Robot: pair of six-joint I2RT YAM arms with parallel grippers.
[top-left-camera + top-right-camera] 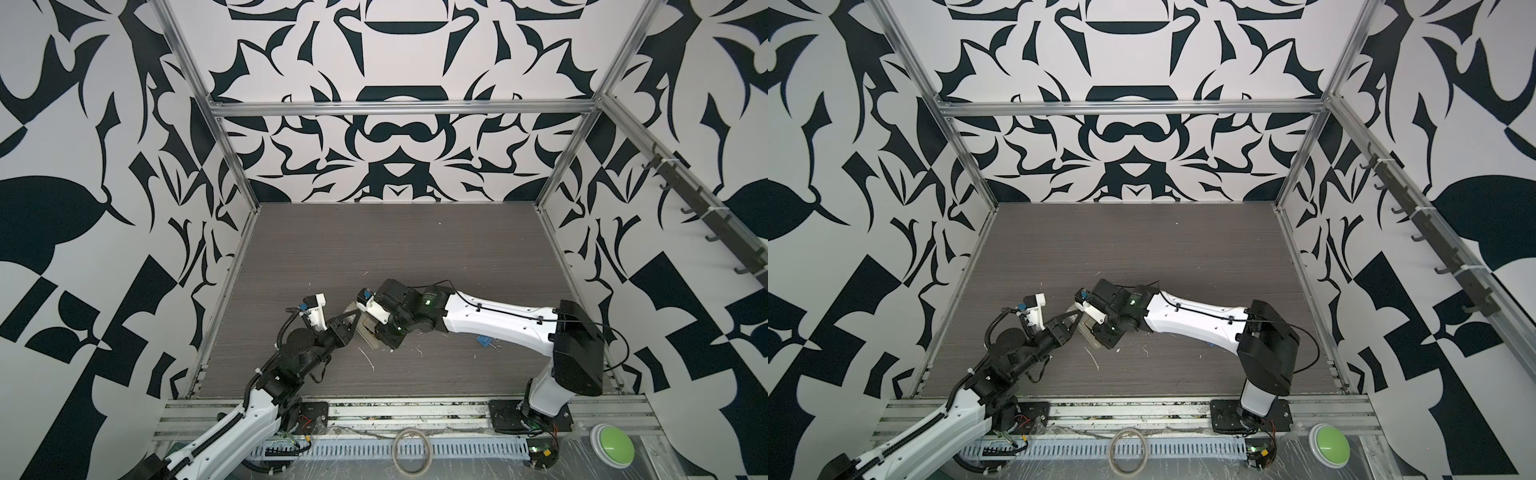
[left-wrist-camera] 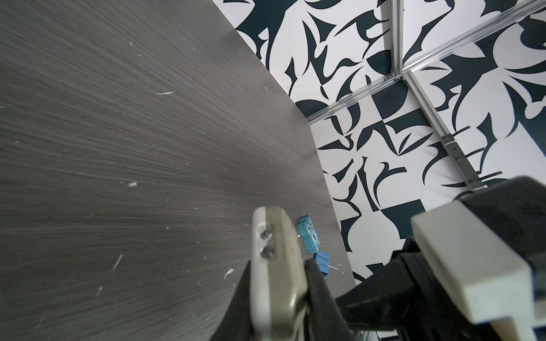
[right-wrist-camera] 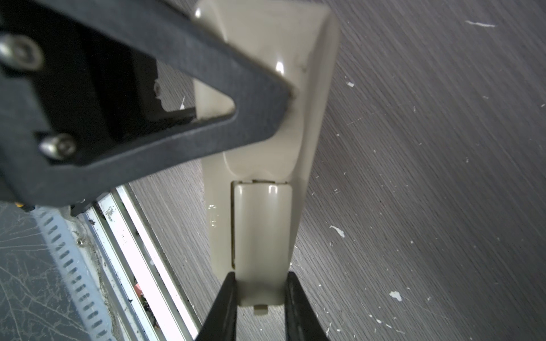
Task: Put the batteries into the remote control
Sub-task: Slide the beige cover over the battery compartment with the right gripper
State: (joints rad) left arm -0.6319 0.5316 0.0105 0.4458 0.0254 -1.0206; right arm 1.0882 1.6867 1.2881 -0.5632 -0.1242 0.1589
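The remote control (image 1: 366,329) (image 1: 1090,326) is held above the table between both arms, its plain beige back (image 3: 310,88) facing the right wrist camera. My left gripper (image 1: 351,318) (image 1: 1075,318) (image 2: 277,274) is shut on one end of it, and the remote shows edge-on (image 2: 274,236) in the left wrist view. My right gripper (image 1: 372,332) (image 1: 1096,332) (image 3: 260,283) is shut on the sides of the beige battery cover (image 3: 261,230), whose small end tab shows between the fingers. The batteries are out of view.
A blue owl figure (image 2: 308,233) and a blue binder clip (image 2: 322,262) lie on the table under the right arm (image 1: 484,341). White flecks (image 1: 368,359) are scattered on the grey wood tabletop. A green button (image 1: 611,444) and a tape roll (image 1: 411,451) sit on the front rail.
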